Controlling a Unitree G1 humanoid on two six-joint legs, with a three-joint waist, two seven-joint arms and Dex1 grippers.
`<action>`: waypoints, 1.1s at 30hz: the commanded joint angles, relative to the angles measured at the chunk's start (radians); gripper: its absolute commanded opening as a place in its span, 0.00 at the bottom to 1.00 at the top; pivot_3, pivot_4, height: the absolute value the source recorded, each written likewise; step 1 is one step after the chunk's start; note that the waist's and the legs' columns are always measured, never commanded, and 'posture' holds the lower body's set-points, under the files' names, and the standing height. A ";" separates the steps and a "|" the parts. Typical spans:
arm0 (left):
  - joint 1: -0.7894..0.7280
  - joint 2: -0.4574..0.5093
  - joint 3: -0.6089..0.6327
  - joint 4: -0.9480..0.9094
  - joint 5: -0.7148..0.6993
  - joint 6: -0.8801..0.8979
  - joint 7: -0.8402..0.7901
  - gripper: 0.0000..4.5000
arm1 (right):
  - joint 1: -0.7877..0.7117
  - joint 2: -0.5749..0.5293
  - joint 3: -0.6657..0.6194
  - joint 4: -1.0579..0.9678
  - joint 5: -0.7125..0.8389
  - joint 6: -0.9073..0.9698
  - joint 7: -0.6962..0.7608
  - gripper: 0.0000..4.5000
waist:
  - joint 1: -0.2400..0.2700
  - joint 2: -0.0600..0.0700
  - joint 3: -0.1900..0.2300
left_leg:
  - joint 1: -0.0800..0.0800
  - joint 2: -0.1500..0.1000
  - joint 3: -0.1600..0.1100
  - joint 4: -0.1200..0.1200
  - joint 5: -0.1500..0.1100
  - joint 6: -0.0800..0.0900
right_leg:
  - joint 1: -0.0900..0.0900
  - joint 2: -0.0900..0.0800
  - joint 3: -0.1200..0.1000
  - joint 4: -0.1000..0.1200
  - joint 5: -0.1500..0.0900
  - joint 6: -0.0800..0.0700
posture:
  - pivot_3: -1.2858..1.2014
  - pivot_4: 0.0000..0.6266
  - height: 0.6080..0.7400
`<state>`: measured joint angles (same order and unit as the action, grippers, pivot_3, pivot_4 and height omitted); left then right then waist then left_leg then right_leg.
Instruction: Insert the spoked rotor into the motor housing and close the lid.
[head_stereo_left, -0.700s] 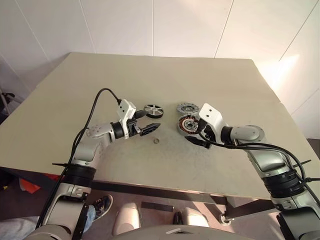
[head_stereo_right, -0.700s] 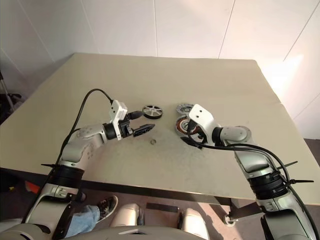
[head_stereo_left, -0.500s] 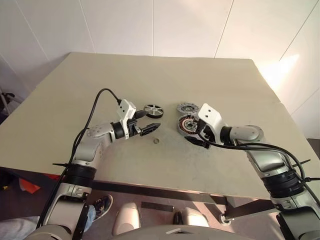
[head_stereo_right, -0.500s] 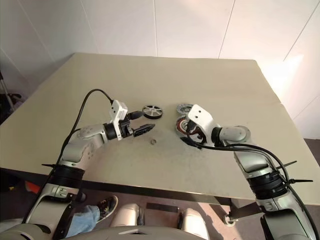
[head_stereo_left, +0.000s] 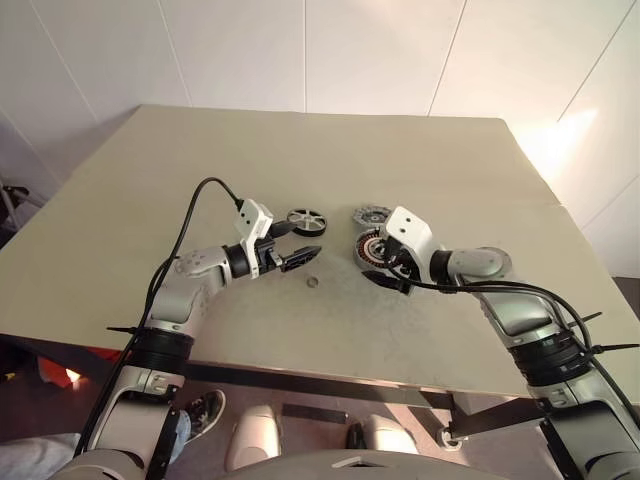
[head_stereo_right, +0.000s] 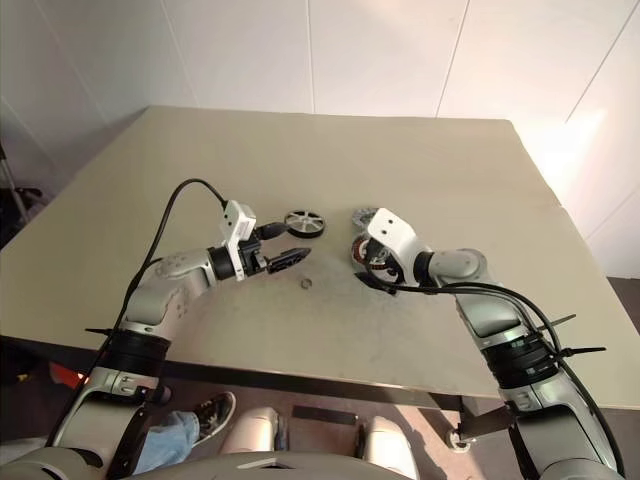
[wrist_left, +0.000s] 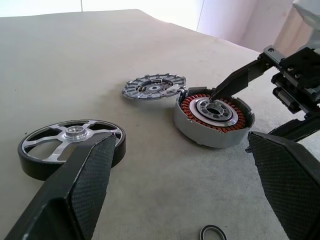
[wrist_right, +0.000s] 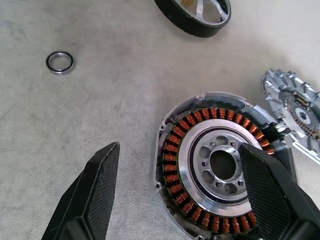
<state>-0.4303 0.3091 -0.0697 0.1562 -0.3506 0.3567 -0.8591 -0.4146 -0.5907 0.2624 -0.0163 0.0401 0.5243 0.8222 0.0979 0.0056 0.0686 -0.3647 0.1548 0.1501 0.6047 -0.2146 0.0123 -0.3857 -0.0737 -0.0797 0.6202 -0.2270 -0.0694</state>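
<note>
Both our claws, left claw (head_stereo_left: 297, 243) and right claw (wrist_right: 182, 197), gape empty; we judge the spoked rotor (wrist_left: 71, 147) rigid, light, best pinched across its black rim.

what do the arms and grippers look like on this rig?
Silver-grey jointed arms with black bands at the joints. Each wrist carries a white boxy camera block, with a black cable looping back along the arm. Left gripper and right gripper each have two black, wedge-shaped fingers with finely textured pads.
</note>
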 joint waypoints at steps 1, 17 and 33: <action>-0.018 0.004 0.020 -0.015 -0.005 -0.013 0.010 0.99 | -0.041 0.004 0.007 0.023 -0.020 -0.024 0.001 0.95 | 0.000 0.000 0.000 | 0.000 0.000 0.000 0.000 0.000 0.000 | 0.000 0.000 0.000 0.000 0.000 0.000 | 0.52 0.00 1.00; 0.021 -0.014 0.020 -0.046 -0.010 -0.014 0.051 0.99 | 0.050 -0.072 0.039 -0.165 -0.031 0.067 0.074 0.95 | 0.002 0.000 0.000 | 0.001 0.000 0.000 0.001 0.000 0.000 | 0.001 0.000 0.000 0.001 0.000 0.000 | 0.52 0.00 1.00; 0.068 -0.044 0.028 -0.083 -0.010 -0.021 0.101 0.99 | -0.046 -0.107 0.092 -0.045 -0.062 0.057 0.156 0.95 | 0.002 0.000 0.000 | 0.003 0.000 0.000 0.001 0.000 0.000 | 0.003 0.000 0.000 0.001 0.000 0.000 | 0.52 0.00 1.00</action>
<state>-0.3617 0.2675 -0.0605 0.1205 -0.3510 0.3555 -0.7694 -0.4528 -0.6744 0.3406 -0.0648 -0.0111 0.5875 0.9466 0.1003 0.0054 0.0683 -0.3621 0.1548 0.1497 0.6059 -0.2148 0.0126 -0.3829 -0.0737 -0.0795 0.6212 -0.2271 -0.0694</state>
